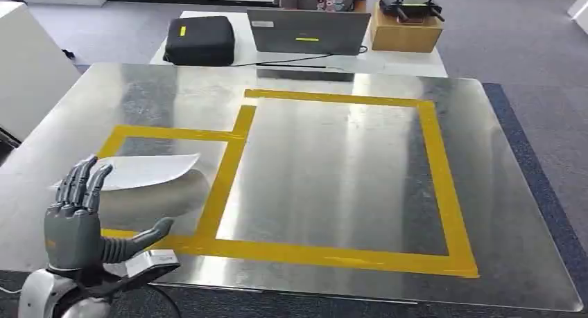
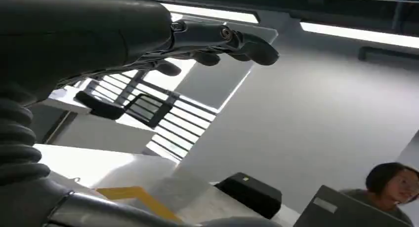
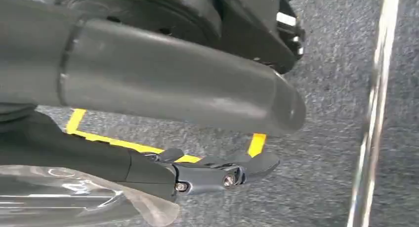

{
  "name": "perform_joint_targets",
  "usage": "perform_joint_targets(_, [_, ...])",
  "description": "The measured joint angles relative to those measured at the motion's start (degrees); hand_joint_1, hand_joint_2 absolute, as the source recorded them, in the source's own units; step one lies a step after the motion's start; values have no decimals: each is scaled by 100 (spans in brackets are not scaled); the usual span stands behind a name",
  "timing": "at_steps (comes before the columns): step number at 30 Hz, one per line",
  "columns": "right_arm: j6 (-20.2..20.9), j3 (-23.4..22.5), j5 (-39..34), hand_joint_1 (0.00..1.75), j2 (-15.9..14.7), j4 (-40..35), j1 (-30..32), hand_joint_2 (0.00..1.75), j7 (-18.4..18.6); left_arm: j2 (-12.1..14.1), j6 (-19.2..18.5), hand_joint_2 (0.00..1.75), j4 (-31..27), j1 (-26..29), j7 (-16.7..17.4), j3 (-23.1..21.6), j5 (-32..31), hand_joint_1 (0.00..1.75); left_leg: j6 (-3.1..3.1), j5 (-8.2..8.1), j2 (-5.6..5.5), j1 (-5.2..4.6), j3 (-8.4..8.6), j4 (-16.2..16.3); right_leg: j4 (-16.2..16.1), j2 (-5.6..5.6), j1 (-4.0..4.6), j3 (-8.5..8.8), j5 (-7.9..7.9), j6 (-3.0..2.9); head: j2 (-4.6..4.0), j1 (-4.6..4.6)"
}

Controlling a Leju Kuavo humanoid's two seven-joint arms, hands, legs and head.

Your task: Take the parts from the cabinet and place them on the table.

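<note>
You face a reflective metal table (image 1: pixel 333 165) marked with yellow tape (image 1: pixel 437 172), standing on grey carpet (image 1: pixel 548 68). Behind it, a white desk (image 1: pixel 416 63) carries a black case (image 1: pixel 200 39), laptop (image 1: pixel 308 31) and cardboard box (image 1: pixel 405 30). Ceiling strip lights (image 2: pixel 356 35) are lit overhead.

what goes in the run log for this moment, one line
left hand: raised over table, fingers spread, holding nothing | right hand: hanging over carpet, hold unclear | curved metal part: in small taped box

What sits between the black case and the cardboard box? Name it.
A grey laptop stands between the black case and the cardboard box, in the head view.
</note>
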Motion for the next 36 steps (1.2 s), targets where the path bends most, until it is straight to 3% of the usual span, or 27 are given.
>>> perform_joint_targets(6, [-15,-44,-11,0,33,2,9,0,-195,-85,144,0,-382,675,-616,219,741,0,35,-16,-3,-41,1,10,-4,-10,-43,6,-10,46,0,-2])
perform_joint_targets(9, [-15,-74,-28,0,50,2,30,0,-260,-140,144,0,-584,861,-765,304,878,0,89,-23,-1,-74,4,33,-11,-6,-75,16,-7,105,0,-2])
perform_joint_targets(11, [-15,-79,-22,0,59,2,49,0,-286,-142,166,0,-730,942,-966,328,1056,0,160,52,16,-63,21,-30,-42,19,-83,22,39,180,0,-4])
perform_joint_targets(12, [-15,-79,-6,0,61,2,54,0,-297,-144,170,0,-789,969,-1056,330,1145,0,203,98,63,-34,40,-94,18,-92,-90,-30,-65,163,0,0])
perform_joint_targets(13, [-15,-79,-4,0,61,2,51,0,-302,-142,194,0,-852,1006,-1162,341,1250,0,234,117,74,-35,35,-115,218,-223,-66,-113,-269,146,0,20])
perform_joint_targets(15, [-15,-79,9,0,61,2,25,0,-297,-142,216,0,-942,1104,-1331,383,1412,0,244,127,136,-44,-3,-113,1122,-289,-51,-469,-788,150,0,31])
perform_joint_targets(16, [-17,-79,9,0,68,2,27,0,-280,-142,218,0,-972,1139,-1379,400,1449,0,248,140,172,-55,-22,-112,1525,-292,-50,-617,-960,154,0,33])
perform_joint_targets(17, [-24,-79,15,0,70,4,34,0,-245,-142,216,0,-986,1166,-1418,420,1488,0,246,157,185,-64,-39,-112,1729,-294,-50,-667,-998,151,0,30])
perform_joint_targets(18, [-41,-79,11,0,70,4,44,0,-210,-144,212,0,-985,1184,-1434,431,1519,0,234,173,191,-67,-56,-112,1651,-297,-49,-575,-894,142,0,31])
perform_joint_targets(19, [-46,-79,11,0,70,2,47,0,-188,-144,203,0,-988,1188,-1438,444,1549,0,217,188,193,-67,-70,-111,1336,-297,-47,-365,-702,130,0,33])
perform_joint_targets(21, [-52,-81,7,0,70,2,36,0,-162,-153,170,0,-988,1188,-1469,487,1560,0,164,226,192,-65,-90,-108,203,-298,-47,331,-292,92,0,35])
perform_joint_targets(22, [-52,-83,4,0,70,2,8,0,-162,-166,157,0,-988,1187,-1493,501,1560,0,124,249,194,-88,-107,-97,-181,-294,-26,540,-365,65,0,35])
perform_joint_targets(23, [-50,-83,2,0,70,2,6,0,-166,-177,150,0,-992,1184,-1506,514,1560,0,80,283,197,-88,-105,-101,-94,-270,-7,525,-239,34,0,9])
perform_joint_targets(25, [-46,-92,-11,0,70,2,8,0,-184,-190,144,0,-1001,1157,-1530,514,1549,0,8,338,193,-73,-115,-111,-114,-271,16,434,-265,-19,0,22])
perform_joint_targets(27, [-28,-116,-35,0,92,7,13,0,-216,-208,142,0,-1010,1158,-1530,514,1501,0,-68,301,192,-51,-147,-73,-163,-318,-31,370,-165,-130,0,29])
perform_joint_targets(28, [-24,-122,-44,0,90,7,13,0,-218,-208,142,0,-1012,1154,-1527,514,1477,0,-94,69,211,-53,-211,54,-162,-329,-27,324,-128,-175,0,0])
perform_joint_targets(30, [-26,-142,-65,0,87,2,30,0,-234,-227,135,0,-1012,1120,-1514,507,1440,0,-150,-624,214,-25,-399,831,-156,-372,-19,219,-42,-229,0,-11])
perform_joint_targets(31, [-26,-162,-74,0,85,2,31,0,-238,-232,128,0,-1012,1111,-1506,503,1433,0,-171,-853,215,-12,-476,1246,-153,-382,-11,168,-1,-225,0,-11])
perform_joint_targets(32, [-24,-168,-74,0,87,2,32,0,-240,-232,126,0,-1012,1108,-1506,503,1429,0,-185,-939,215,-6,-490,1540,-142,-393,-5,164,46,-217,0,-6])
perform_joint_targets(33, [-24,-173,-81,0,87,2,31,0,-240,-232,122,0,-1012,1099,-1503,501,1414,0,-187,-853,216,-5,-391,1535,-124,-402,-4,90,90,-207,0,-13])
perform_joint_targets(34, [-24,-179,-85,0,87,2,31,0,-240,-232,120,0,-1012,1086,-1503,492,1396,0,-182,-668,217,-5,-203,1318,-104,-404,-5,32,127,-194,0,-11])
perform_joint_targets(36, [-24,-208,-94,0,87,2,33,0,-240,-245,118,0,-1012,1066,-1497,452,1374,0,-145,-287,218,-5,460,292,-56,-403,-11,-48,170,-154,0,-13])
